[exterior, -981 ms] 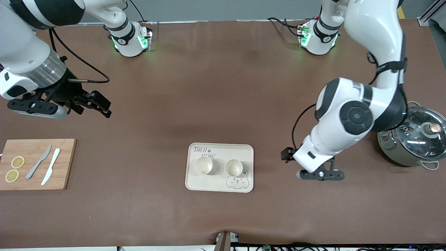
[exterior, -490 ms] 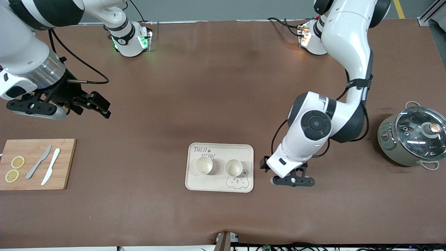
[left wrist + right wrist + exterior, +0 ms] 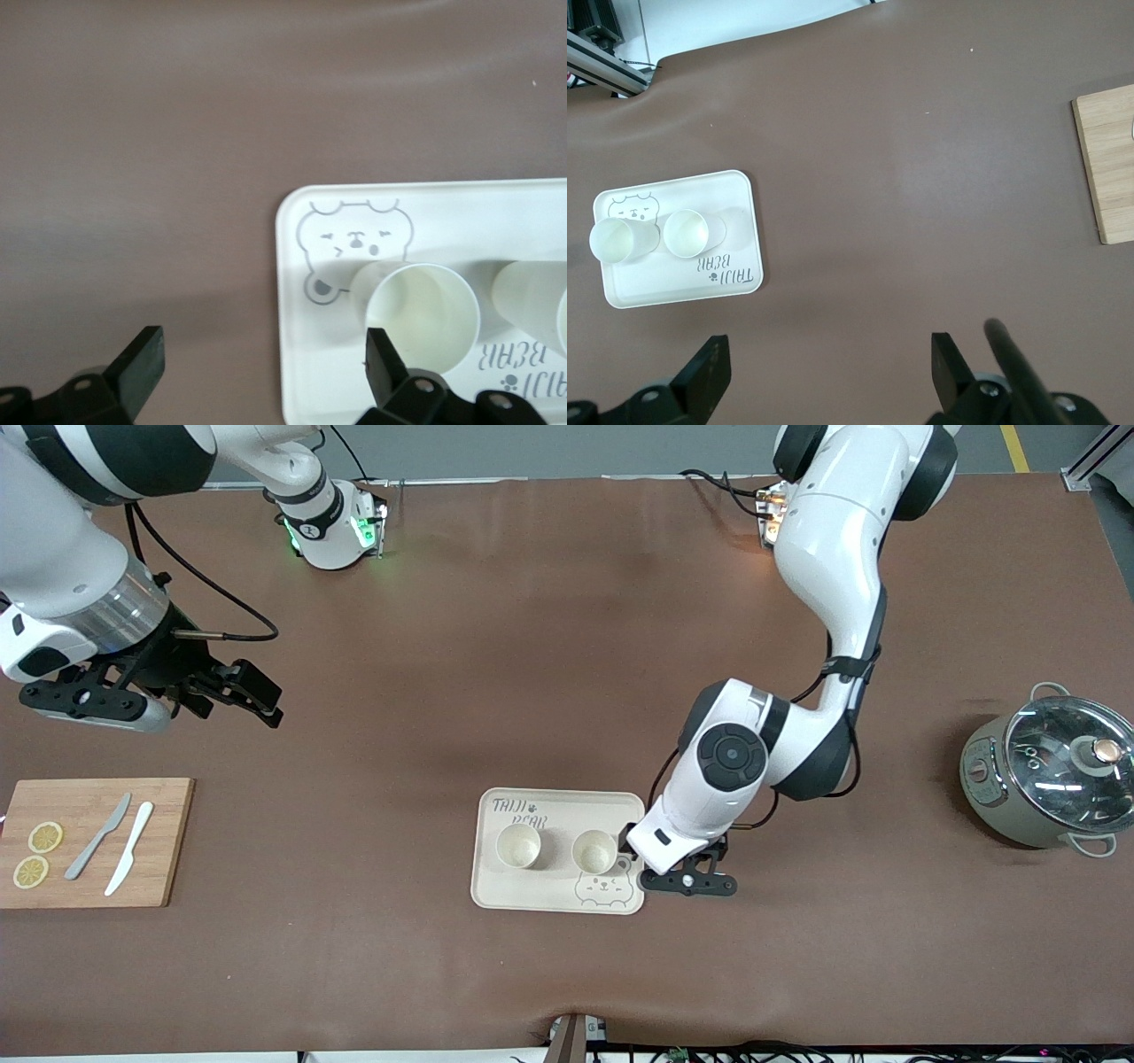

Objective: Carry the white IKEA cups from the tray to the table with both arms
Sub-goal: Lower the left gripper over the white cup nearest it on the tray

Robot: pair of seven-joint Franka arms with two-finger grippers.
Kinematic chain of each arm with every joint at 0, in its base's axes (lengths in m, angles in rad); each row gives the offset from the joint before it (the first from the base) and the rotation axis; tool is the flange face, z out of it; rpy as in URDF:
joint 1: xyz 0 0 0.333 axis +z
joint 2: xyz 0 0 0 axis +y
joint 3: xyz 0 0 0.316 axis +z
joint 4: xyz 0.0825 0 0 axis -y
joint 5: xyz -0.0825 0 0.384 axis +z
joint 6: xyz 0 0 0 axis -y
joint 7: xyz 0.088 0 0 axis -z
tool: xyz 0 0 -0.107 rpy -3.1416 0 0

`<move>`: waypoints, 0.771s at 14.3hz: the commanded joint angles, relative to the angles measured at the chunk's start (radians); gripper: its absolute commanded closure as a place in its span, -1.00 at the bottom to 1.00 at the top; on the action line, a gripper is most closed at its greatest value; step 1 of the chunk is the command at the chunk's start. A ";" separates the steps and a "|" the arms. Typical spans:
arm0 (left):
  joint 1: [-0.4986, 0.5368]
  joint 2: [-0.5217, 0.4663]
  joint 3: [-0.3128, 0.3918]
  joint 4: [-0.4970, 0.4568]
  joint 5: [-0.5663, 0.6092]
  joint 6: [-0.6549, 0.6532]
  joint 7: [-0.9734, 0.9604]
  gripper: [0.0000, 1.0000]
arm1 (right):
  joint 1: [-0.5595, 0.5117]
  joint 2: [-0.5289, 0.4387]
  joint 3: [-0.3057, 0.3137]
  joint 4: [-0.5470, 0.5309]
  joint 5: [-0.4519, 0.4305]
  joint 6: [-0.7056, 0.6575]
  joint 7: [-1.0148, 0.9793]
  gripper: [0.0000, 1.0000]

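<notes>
Two white IKEA cups stand upright, side by side, on the cream bear-print tray [image 3: 505, 895]: one [image 3: 518, 845] toward the right arm's end, one [image 3: 594, 851] beside the bear print. My left gripper [image 3: 640, 856] is open and well above the tray's edge toward the left arm's end. In the left wrist view it [image 3: 263, 372] straddles that tray edge [image 3: 297, 354], with one fingertip [image 3: 383, 354] right beside the bear-side cup [image 3: 423, 305]. The other cup [image 3: 532, 297] is past it. My right gripper [image 3: 255, 693] is open, empty and up over bare table. Its wrist view shows both cups [image 3: 620, 239] [image 3: 691, 232] far off.
A wooden cutting board [image 3: 159, 841] with two lemon slices and two knives lies at the right arm's end. A grey-green glass-lidded cooker [image 3: 1050, 779] stands at the left arm's end. The table is brown.
My left arm has swung from beside the cooker toward the tray, and its gripper now reaches the tray's edge. The right arm has barely moved. The cups have not moved.
</notes>
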 commanded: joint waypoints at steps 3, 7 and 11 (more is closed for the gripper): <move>-0.046 0.054 0.012 0.058 -0.028 0.010 -0.031 -1.00 | 0.023 0.014 -0.006 0.021 0.004 -0.006 0.015 -1.00; -0.073 0.070 0.022 0.058 -0.028 0.030 -0.051 -1.00 | 0.029 0.019 -0.008 0.015 -0.002 -0.021 0.016 -1.00; -0.084 0.089 0.023 0.058 -0.027 0.072 -0.056 -1.00 | 0.024 0.019 -0.008 0.019 -0.006 -0.007 0.004 -1.00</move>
